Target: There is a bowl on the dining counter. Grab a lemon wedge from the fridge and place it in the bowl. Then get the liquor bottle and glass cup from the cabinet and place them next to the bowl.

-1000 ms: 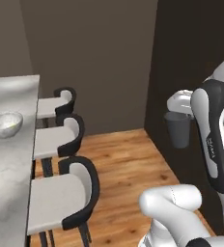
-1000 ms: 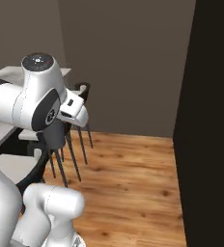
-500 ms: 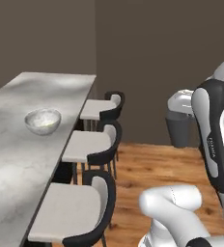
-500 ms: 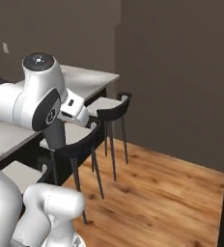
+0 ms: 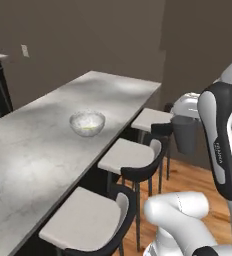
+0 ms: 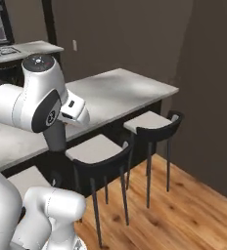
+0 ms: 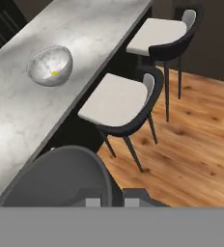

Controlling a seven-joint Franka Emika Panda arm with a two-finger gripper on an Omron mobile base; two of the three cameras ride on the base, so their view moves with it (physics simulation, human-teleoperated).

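- The dining counter runs long, away from the base toward the far wall, with three stools tucked along its near edge; it lies left of the arm in the left base view
- The bowl sits partway along that slab, well apart from the gripper, forward and to its left; the lemon wedge shows as a yellow speck inside it
- The glass cup, smoky grey, hangs upright at the gripper over the stools' side of the counter, its rim large in the hand view
- The jaws are clamped on the cup's rim wall
- My reading: the carry must go leftward across the stools to bare marble just beside the bowl
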